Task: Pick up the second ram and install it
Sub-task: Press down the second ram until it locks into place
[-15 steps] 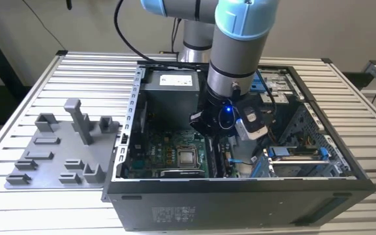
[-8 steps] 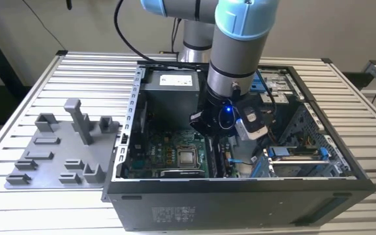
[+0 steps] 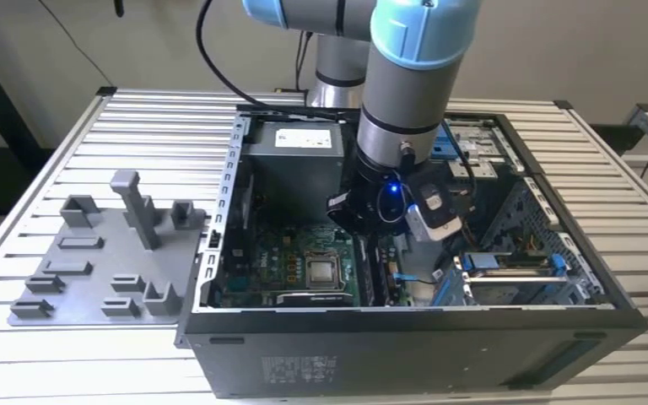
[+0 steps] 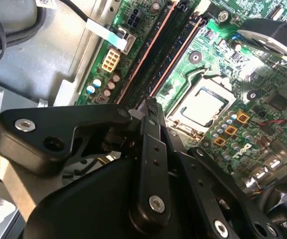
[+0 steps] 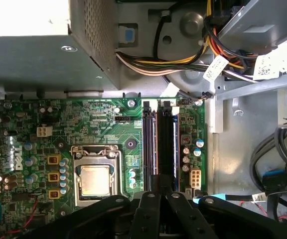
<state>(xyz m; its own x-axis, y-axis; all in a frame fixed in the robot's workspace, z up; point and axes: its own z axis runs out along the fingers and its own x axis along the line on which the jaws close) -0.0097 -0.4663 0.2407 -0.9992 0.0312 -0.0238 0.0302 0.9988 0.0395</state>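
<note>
The arm (image 3: 408, 93) reaches down into the open computer case (image 3: 414, 354) on the slatted tabletop (image 3: 144, 126), and in the first wrist view the gripper (image 5: 156, 193) sits right over the bank of memory slots on the motherboard (image 5: 98, 119). Its jaws are drawn close together and appear to pinch the near end of the second ram (image 5: 165, 144), which stands on edge in line with a slot, beside the CPU socket (image 5: 94, 179); whether it is fully seated I cannot tell. The main risk, as I judge it, is misalignment: if the stick's edge is off the slot's groove or its notch does not match, a downward push could bend the board, jam the stick half in, or leave one end high with a latch unclosed. Because the grip is near one end, the push may also tip the stick instead of driving it level. The neighbouring slot lies just beside it, so a sideways slip could land the stick in the wrong one. Counted: one arm, one gripper, one case, one motherboard, one CPU socket, one power supply (image 3: 290, 148), one grey fixture tray (image 3: 99, 270) outside the case, three small yellow square components (image 5: 54, 177) beside the socket, and two slot latches clearly seen at the far end of the bank
</note>
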